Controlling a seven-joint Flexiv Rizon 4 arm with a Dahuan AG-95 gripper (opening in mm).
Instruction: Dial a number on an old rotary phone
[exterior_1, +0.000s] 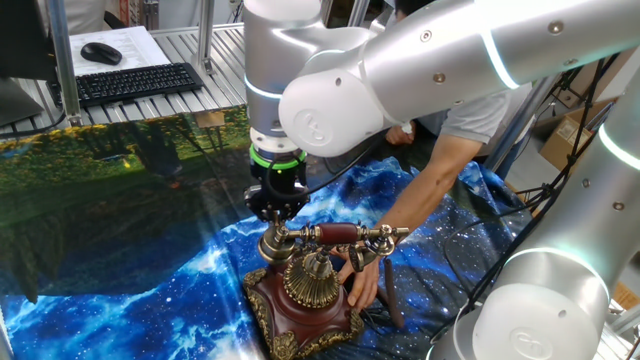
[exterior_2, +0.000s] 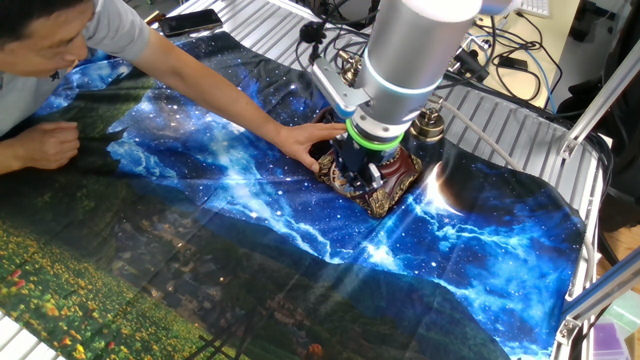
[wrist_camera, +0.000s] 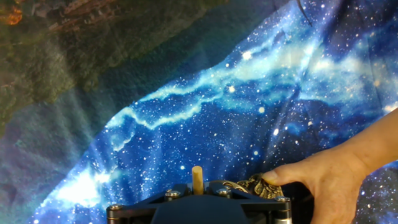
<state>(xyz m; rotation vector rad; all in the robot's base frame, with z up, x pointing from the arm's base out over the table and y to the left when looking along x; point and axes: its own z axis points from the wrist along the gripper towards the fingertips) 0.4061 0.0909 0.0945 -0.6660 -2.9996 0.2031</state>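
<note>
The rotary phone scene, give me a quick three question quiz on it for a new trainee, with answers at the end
1. True or false: a person's hand is touching the old rotary phone.
2. Multiple choice: the phone's handset is A) resting across the cradle on the phone, B) lying on the cloth beside the phone, C) held in the gripper.
3. Short answer: in the hand view, what sticks out past the gripper toward the cloth?

Key
1. True; the hand rests against the phone's base.
2. A.
3. A short pale peg; whether it touches the dial cannot be told.
</note>
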